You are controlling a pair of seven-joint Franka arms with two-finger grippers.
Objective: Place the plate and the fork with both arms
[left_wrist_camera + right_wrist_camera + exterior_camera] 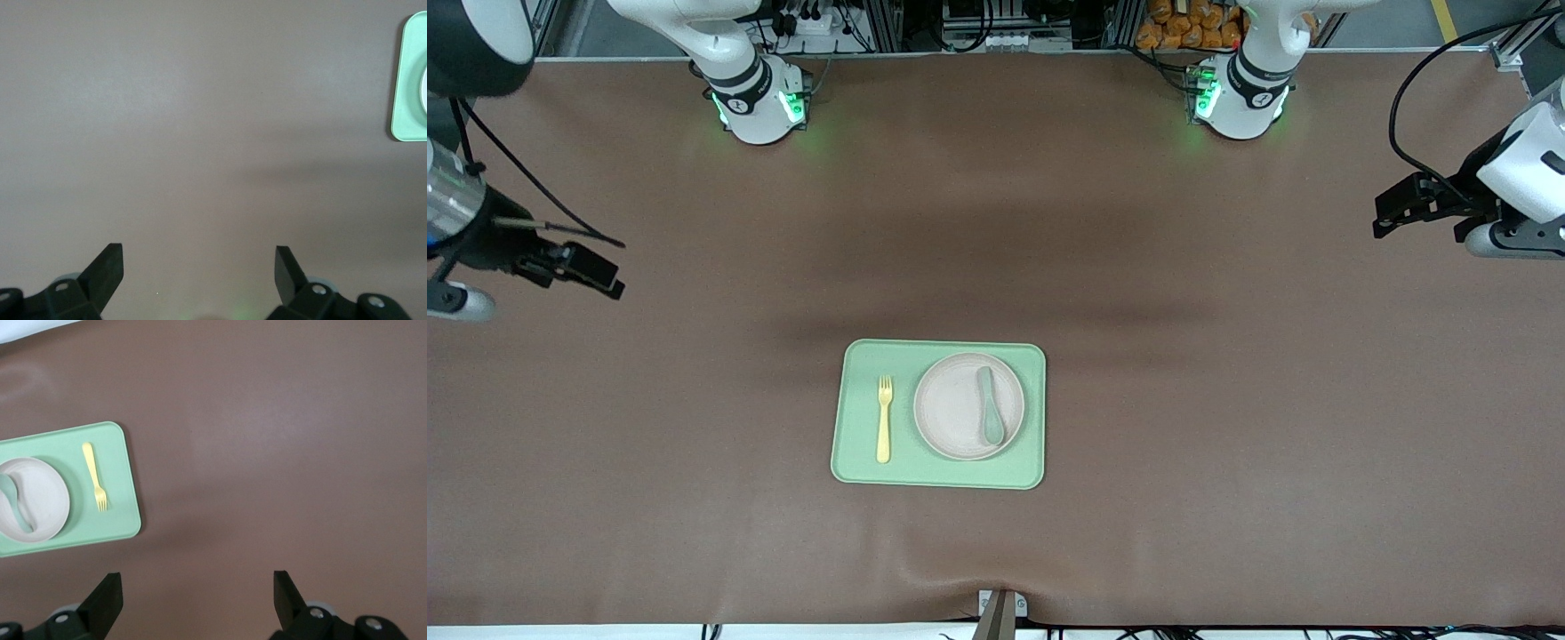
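Pale pink plate (968, 406) sitting on the green tray (938, 471), toward the left arm's end of it, with a green spoon (991, 406) lying in it. Yellow fork (884, 418) flat on the same tray just beside the plate, toward the right arm's end, tines pointing to the robots' bases. So plate and fork already laid out as a place setting; fits either a finished job or a starting layout to be moved elsewhere, can't say which.

Handling guess: looks like light matte plastic or bamboo-fibre stuff, stiff, not fragile, probably a bit slick. Plate best pinched at the raised rim, away from the spoon, since that loose spoon would slide if tilted. Fork thin and lying flat, so a pinch across the handle's middle, fingers coming straight down.

Left gripper (199, 257) hanging over bare brown counter (1227, 400) at the left arm's end, fingers spread wide, nothing between. Right gripper (197, 577) likewise over bare counter at the right arm's end, wide open, holding nothing. Both well apart from the tray.
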